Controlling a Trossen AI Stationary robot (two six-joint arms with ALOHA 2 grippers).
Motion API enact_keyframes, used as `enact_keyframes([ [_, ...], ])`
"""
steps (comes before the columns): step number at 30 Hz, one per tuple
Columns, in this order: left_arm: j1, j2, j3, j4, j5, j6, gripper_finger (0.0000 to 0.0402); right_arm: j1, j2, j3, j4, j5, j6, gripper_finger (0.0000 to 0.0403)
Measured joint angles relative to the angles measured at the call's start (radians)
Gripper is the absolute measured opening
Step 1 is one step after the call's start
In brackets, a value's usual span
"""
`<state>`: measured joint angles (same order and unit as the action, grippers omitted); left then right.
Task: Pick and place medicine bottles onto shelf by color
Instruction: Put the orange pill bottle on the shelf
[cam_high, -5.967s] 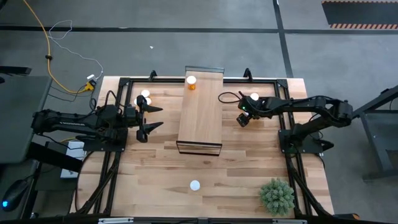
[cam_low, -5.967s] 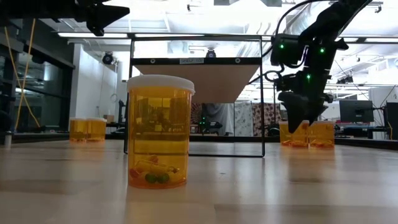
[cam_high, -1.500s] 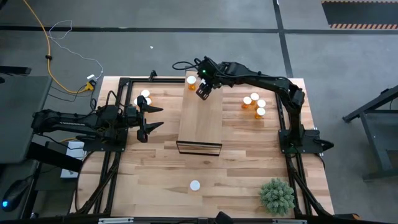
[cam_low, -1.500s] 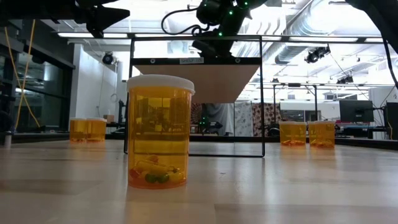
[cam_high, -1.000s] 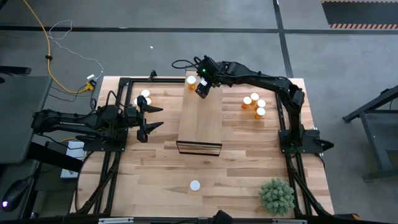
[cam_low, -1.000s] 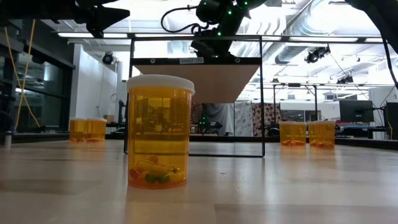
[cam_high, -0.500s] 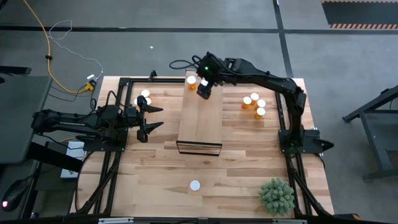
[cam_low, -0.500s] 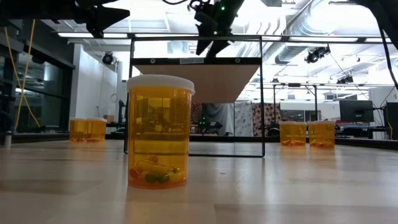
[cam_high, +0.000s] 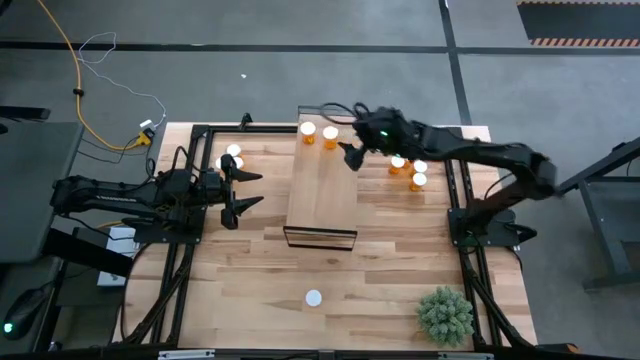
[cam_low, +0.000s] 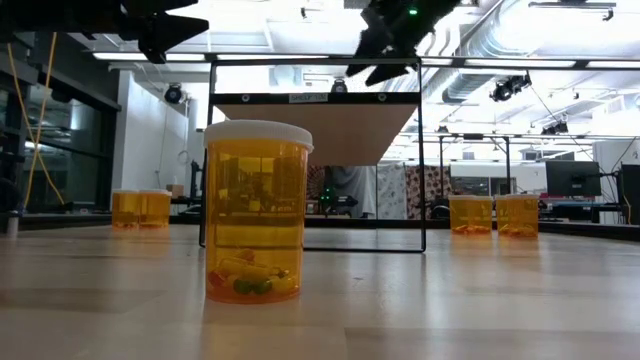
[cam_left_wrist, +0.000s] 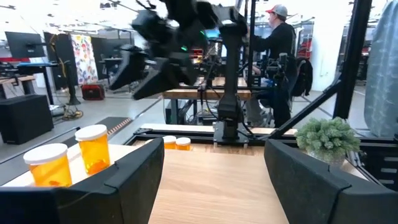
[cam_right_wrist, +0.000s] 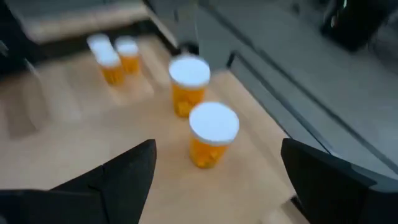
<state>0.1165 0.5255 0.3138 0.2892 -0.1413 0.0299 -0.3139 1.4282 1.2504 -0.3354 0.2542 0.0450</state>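
Observation:
The shelf (cam_high: 322, 185) stands mid-table. Two orange medicine bottles with white caps (cam_high: 308, 132) (cam_high: 330, 135) stand upright on its far end; the right wrist view shows them too (cam_right_wrist: 189, 84) (cam_right_wrist: 212, 134). My right gripper (cam_high: 351, 157) hovers open just right of them, over the shelf's right edge, with nothing between its fingers. My left gripper (cam_high: 240, 190) waits open, left of the shelf. More bottles stand on the table at far left (cam_high: 233, 155), far right (cam_high: 410, 168) and near the front edge (cam_high: 314, 297).
A small green plant (cam_high: 445, 315) stands at the near right corner. A dark metal frame (cam_high: 200, 130) runs round the tabletop. A person (cam_left_wrist: 280, 37) stands in the room beyond the table. Bare wood lies in front of the shelf.
My right gripper has moved from the table's right side to the shelf's far end, rising a lot and turning. It has left the second bottle standing upright beside the first.

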Motion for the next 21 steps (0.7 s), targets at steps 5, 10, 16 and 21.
enact_keyframes([
  [5, 0.0, 0.0, 0.0, 0.014, -0.005, -0.002, 0.0268, 0.0, -0.129, -0.295, 0.44, -0.147, 0.034, 0.0337],
  [10, 0.0, 0.0, 0.0, 0.019, -0.005, -0.018, 0.0268, 0.0, -0.145, -0.457, 0.726, -0.316, 0.067, 0.0337],
  [16, 0.001, 0.0, 0.0, 0.019, -0.004, -0.011, 0.0268, 0.022, -0.145, -0.524, 0.741, -0.344, 0.108, 0.0337],
  [21, 0.001, 0.0, 0.0, 0.016, -0.004, -0.021, 0.0268, 0.079, -0.145, -0.546, 0.739, -0.301, 0.109, 0.0337],
])
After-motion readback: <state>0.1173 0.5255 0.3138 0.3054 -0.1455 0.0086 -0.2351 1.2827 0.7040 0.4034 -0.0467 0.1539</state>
